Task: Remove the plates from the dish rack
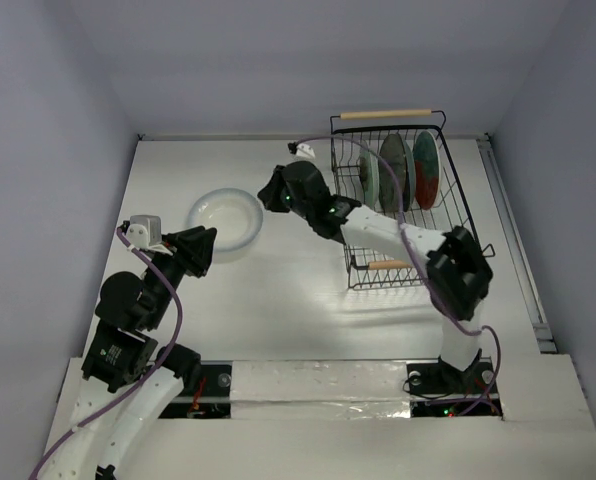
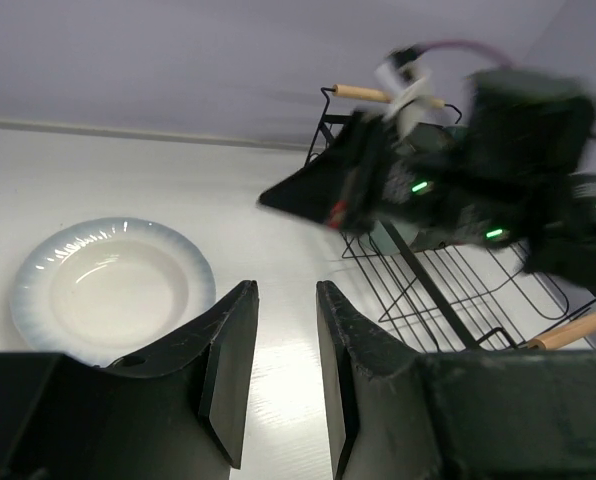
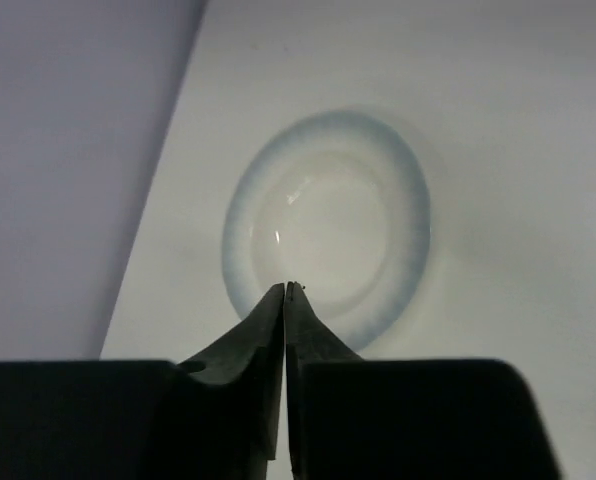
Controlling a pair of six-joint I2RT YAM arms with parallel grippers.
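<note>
The white plate [image 1: 225, 222] lies flat on the table, left of the dish rack [image 1: 456, 190]. It also shows in the left wrist view [image 2: 113, 290] and the right wrist view [image 3: 328, 235]. Three plates stand on edge in the rack: pale green [image 1: 370, 178], dark grey [image 1: 396, 172] and teal-rimmed red [image 1: 425, 168]. My right gripper [image 1: 270, 190] is shut and empty, hovering over the white plate's right edge [image 3: 285, 288]. My left gripper [image 1: 196, 250] is open and empty, just near of the white plate [image 2: 283, 300].
The rack's wooden handles lie at its far end [image 1: 386, 114] and near end [image 1: 390, 264]. My right arm's elbow [image 1: 458, 270] hangs over the rack's near right corner. Grey walls close the table on three sides.
</note>
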